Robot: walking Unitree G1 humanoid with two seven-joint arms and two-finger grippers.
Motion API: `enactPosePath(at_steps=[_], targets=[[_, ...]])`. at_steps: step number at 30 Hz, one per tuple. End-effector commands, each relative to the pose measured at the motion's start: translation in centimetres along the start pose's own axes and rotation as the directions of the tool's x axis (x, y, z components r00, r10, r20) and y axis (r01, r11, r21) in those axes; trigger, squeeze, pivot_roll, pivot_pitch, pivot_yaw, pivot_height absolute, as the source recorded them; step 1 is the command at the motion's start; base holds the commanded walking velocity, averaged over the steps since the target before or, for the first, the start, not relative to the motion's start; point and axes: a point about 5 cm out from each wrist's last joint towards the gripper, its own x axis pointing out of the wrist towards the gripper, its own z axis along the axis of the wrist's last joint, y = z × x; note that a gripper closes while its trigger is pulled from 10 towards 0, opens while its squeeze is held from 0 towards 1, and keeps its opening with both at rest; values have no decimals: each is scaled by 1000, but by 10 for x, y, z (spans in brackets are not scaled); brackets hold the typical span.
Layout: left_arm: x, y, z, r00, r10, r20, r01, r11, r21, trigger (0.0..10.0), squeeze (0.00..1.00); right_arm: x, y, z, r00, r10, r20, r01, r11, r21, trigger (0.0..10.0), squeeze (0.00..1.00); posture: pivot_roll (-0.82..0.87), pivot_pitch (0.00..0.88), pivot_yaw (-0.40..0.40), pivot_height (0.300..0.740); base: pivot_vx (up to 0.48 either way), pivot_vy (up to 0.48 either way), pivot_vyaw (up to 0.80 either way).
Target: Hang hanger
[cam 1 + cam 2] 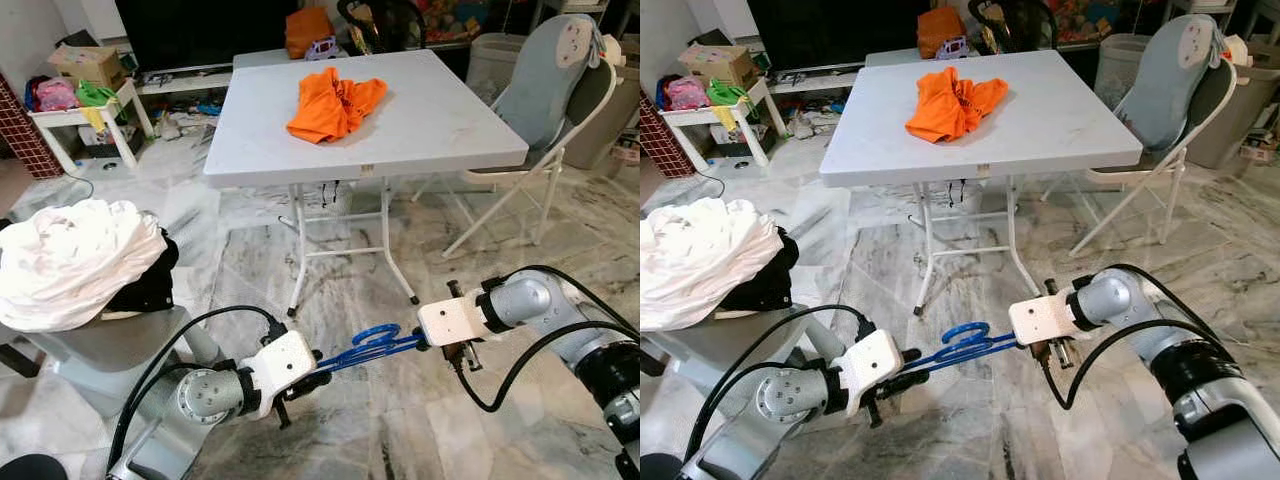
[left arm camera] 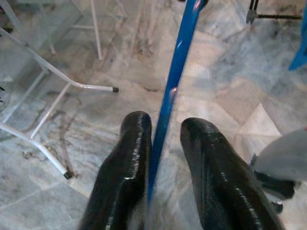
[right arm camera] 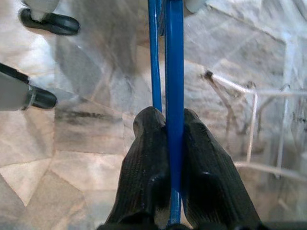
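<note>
A blue hanger (image 1: pixel 368 346) hangs level above the marble floor, stretched between my two grippers. My right gripper (image 1: pixel 426 343) is shut on one end; in the right wrist view its fingers (image 3: pixel 148 158) pinch the blue bar (image 3: pixel 174 57) tightly. At the other end sits my left gripper (image 1: pixel 318 373). In the left wrist view the bar (image 2: pixel 180 52) runs between the two black fingers (image 2: pixel 211 158), lying against one with a gap to the other, so this gripper is open around it.
A white folding table (image 1: pixel 430 140) carrying an orange garment (image 1: pixel 335 100) stands straight ahead. A grey folding chair (image 1: pixel 550 100) is to its right. At my left, a pile of white clothes (image 1: pixel 70 260) lies on a grey seat (image 1: pixel 110 345). Clutter lines the back wall.
</note>
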Motion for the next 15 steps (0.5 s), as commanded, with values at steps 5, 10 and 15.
enactPosePath(at_steps=[5,10,15], targets=[[-4,0,-1,1000,-9,10,9,1000,1,10000,1000,5,-17,4,993,-118,-25,118,993,-4,0,0,-74,0,51,740,0,0,0],[-8,8,1,997,62,50,-62,998,-2,10000,1000,10,-24,1,963,-264,-53,266,964,33,0,0,-73,0,51,740,0,0,0],[-18,14,-4,957,277,83,-267,958,-107,10000,1000,16,-10,-17,927,-359,-106,373,910,178,0,0,-79,0,47,740,0,0,0]])
